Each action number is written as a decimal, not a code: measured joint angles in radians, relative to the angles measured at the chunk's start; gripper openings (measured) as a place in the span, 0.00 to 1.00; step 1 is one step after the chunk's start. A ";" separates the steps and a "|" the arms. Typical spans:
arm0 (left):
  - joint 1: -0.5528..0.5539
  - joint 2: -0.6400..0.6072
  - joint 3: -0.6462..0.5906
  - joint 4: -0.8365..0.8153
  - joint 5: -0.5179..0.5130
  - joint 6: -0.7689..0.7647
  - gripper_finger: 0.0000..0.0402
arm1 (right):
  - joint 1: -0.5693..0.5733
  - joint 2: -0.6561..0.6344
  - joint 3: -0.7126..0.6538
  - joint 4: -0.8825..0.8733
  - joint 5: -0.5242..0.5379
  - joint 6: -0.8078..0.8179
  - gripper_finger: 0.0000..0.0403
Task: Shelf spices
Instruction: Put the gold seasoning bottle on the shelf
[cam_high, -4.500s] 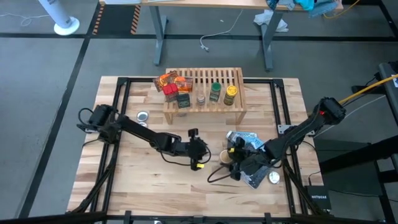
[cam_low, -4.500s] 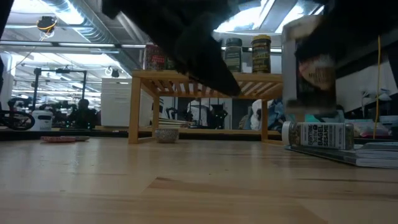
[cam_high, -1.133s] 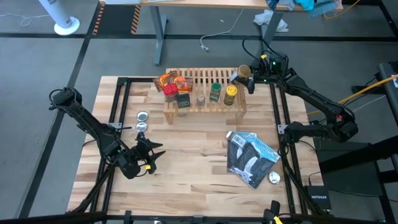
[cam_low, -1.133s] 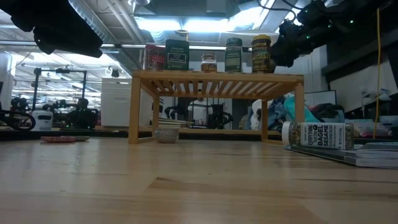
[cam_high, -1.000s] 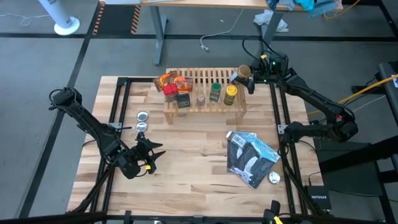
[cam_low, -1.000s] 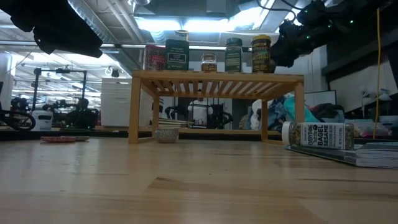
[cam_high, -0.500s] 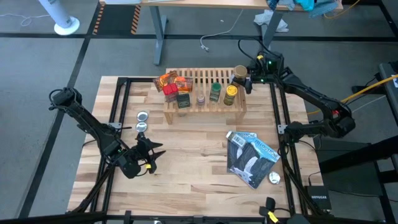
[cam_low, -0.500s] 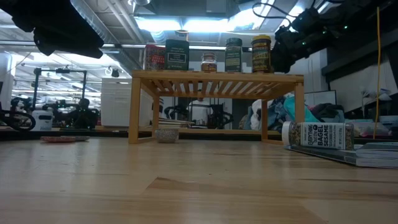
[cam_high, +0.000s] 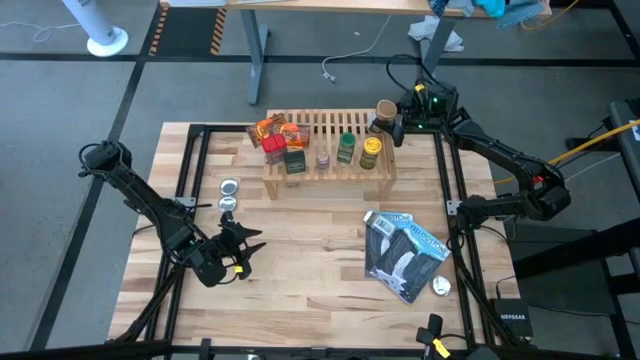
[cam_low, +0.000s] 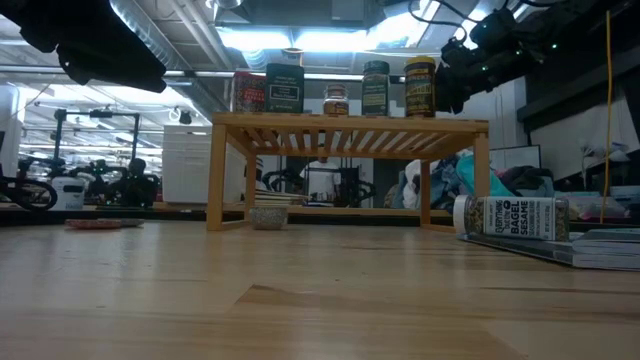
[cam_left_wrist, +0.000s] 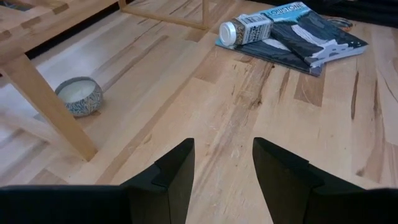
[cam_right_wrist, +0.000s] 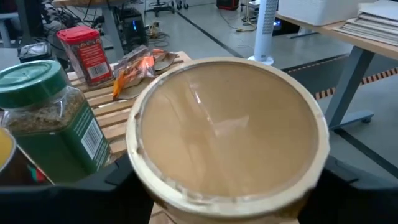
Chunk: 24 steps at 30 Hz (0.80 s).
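Note:
The shelf (cam_high: 322, 124), a low wooden rack, stands at the table's far middle. On it stand jars with green (cam_high: 346, 147) and yellow (cam_high: 371, 151) caps, a small jar (cam_high: 323, 157), a dark tin (cam_high: 295, 163), a red tin (cam_high: 275, 148) and orange packets (cam_high: 270, 128). My right gripper (cam_high: 392, 120) hangs over the shelf's far right corner, shut on a tan-capped jar (cam_right_wrist: 227, 130). Another jar (cam_left_wrist: 249, 29) lies on its side on the glossy magazines (cam_high: 405, 252). My left gripper (cam_left_wrist: 222, 167) stands open and empty above the table's near left part. My right gripper pinches the tan-capped jar by its body just under the cap (cam_right_wrist: 155, 199), one finger (cam_right_wrist: 121, 177) on each side. The fingers come about level from the table's right side. The jar stands upright, cap up, lifted clear above the shelf.
Two flat silver discs (cam_high: 229, 186) lie left of the shelf and a third (cam_high: 440, 286) lies by the magazines' near right corner. Bare wood lies in front of the shelf between the two arms.
My right gripper has carried the tan-capped jar a long way toward the table's far side, over the shelf's far right corner. The jar stays upright and clear of the slats.

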 joint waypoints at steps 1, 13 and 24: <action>0.000 0.000 0.000 0.000 0.000 0.000 0.39 | 0.000 0.000 0.000 0.000 0.000 0.000 0.71; 0.000 0.000 0.000 0.000 0.000 0.000 0.39 | 0.055 0.046 0.000 0.170 -0.017 0.086 0.71; 0.000 0.000 0.000 0.000 0.000 -0.001 0.39 | 0.137 0.236 0.165 0.146 -0.001 0.092 0.71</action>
